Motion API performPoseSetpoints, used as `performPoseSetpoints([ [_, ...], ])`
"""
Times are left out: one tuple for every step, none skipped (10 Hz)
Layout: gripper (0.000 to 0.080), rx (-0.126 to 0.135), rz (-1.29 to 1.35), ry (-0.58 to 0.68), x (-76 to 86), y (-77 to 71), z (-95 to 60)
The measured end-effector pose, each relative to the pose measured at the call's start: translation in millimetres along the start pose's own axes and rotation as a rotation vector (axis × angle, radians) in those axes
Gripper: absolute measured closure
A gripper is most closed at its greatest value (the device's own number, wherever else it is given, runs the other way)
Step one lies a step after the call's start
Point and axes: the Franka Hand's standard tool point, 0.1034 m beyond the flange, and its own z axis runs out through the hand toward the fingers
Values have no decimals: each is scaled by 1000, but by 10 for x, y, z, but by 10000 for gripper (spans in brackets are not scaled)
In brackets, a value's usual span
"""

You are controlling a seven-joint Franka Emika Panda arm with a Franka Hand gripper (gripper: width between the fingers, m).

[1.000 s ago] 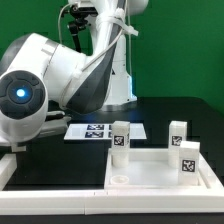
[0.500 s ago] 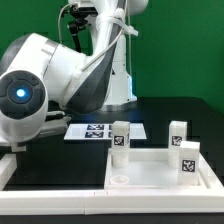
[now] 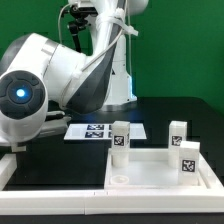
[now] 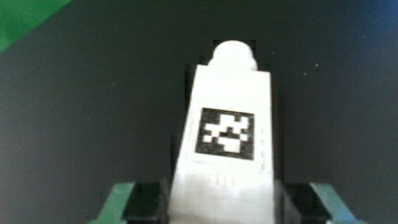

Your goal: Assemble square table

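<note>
A white tagged leg [image 4: 228, 125] is seen clamped between the jaws, apparently above the dark tabletop [image 4: 71, 110].

tabletop [image 3: 160, 172]: white, flat, raised edges | three tagged legs [image 3: 120, 139] upright on it | fourth leg [image 4: 231, 130]: in tool

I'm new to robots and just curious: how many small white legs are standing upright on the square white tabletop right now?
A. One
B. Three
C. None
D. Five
B: three legs stand on the tabletop in the exterior view.
</note>
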Motion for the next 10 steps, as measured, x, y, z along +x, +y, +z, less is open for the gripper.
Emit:
performPoseSetpoints([
  [515,18,-6,-20,-146,-58,-195],
  [515,30,-2,-8,-292,-102,-409],
  [515,41,16,15,-430,-134,-578],
  [515,54,42,11,-523,-192,-659],
  [515,48,44,42,-526,-194,-694],
  [515,28,41,124,-479,-144,-725],
  [515,26,41,164,-498,-146,-723],
  [515,19,46,246,-471,-143,-771],
  [515,73,108,305,-474,-313,-947],
  [515,84,161,381,-477,-490,-1280],
])
